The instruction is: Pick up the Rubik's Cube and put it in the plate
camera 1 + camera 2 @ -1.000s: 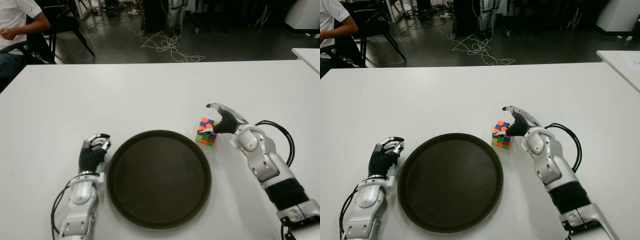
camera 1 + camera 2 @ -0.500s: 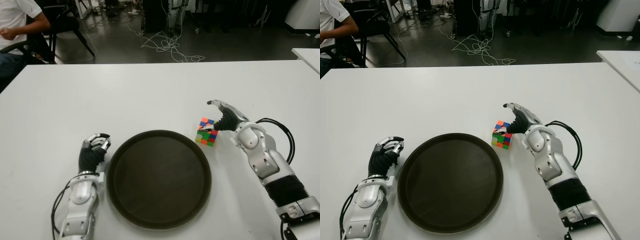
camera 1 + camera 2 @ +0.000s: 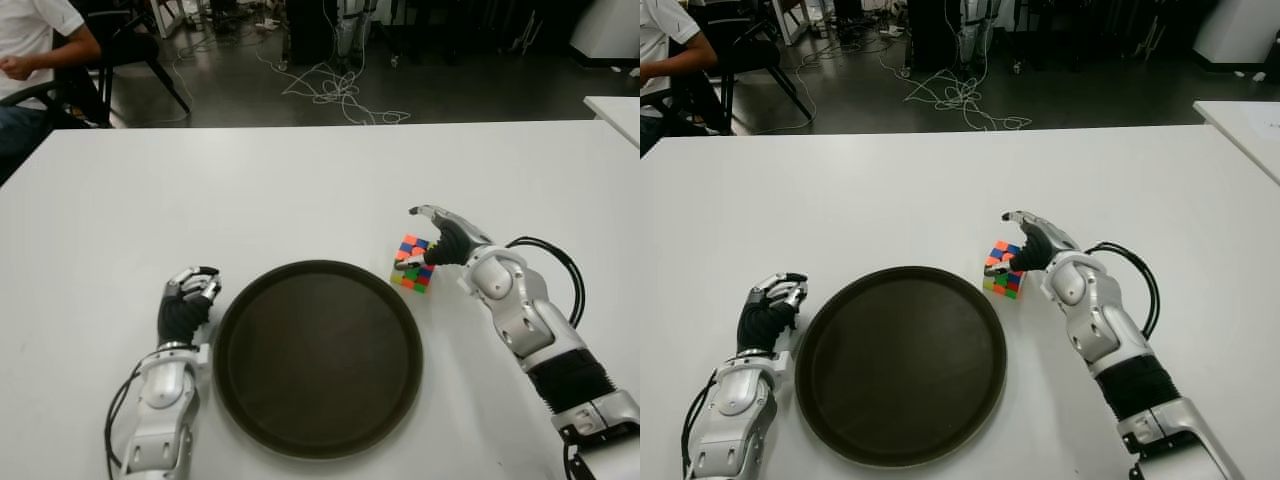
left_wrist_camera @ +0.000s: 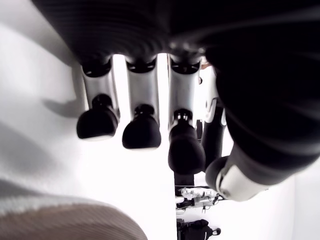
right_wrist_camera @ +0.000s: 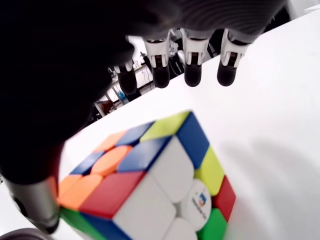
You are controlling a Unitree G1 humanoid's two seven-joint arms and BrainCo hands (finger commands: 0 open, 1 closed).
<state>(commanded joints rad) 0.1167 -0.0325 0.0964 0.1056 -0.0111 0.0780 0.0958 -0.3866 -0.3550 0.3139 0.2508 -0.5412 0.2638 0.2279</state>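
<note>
The Rubik's Cube [image 3: 412, 263] stands on the white table [image 3: 300, 190], just off the far right rim of the round dark plate [image 3: 240, 310]. My right hand [image 3: 425, 238] is at the cube from the right. Its fingers [image 5: 192, 70] reach past the cube's [image 5: 150, 190] far side without closing, and its thumb sits low at the cube's near corner. It is open. My left hand [image 3: 185, 300] shows left of the plate with its fingers [image 4: 140, 130] curled on nothing.
A person [image 3: 40, 40] sits beyond the table's far left corner, beside a chair [image 3: 130, 50]. Cables [image 3: 330, 85] lie on the floor past the far edge. Another white table [image 3: 615, 110] stands at the right. A black cable [image 3: 560, 265] loops off my right forearm.
My right hand has hardly moved. The cube, the plate and my left hand have not moved.
</note>
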